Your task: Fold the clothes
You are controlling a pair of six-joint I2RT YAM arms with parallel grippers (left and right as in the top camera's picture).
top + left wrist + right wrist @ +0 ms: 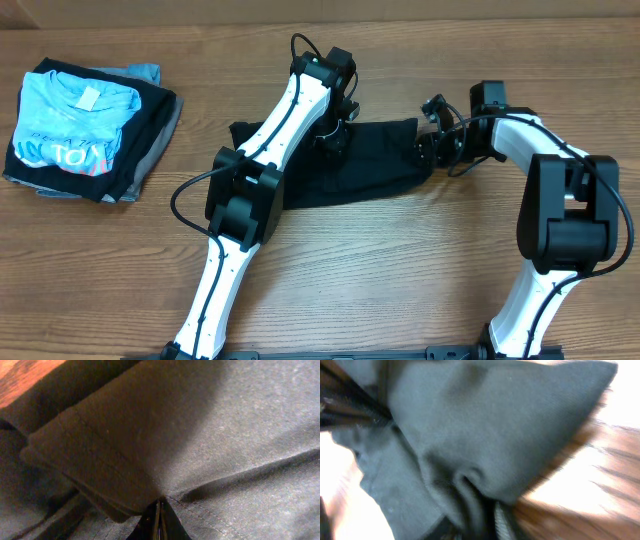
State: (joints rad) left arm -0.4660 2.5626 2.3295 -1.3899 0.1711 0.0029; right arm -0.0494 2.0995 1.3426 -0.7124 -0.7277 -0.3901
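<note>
A black garment (350, 165) lies partly folded on the table's middle. My left gripper (335, 135) is shut on the black garment near its upper middle; in the left wrist view the closed jaws (159, 517) pinch a seam of the cloth (210, 435). My right gripper (435, 150) is slightly open at the garment's right edge; in the right wrist view the cloth (485, 425) bunches into the jaws (487, 520), and the picture is blurred.
A stack of folded clothes (85, 130), with a light blue printed shirt on top, sits at the far left. The wooden table (400, 260) runs across the front. Both arms reach toward the middle.
</note>
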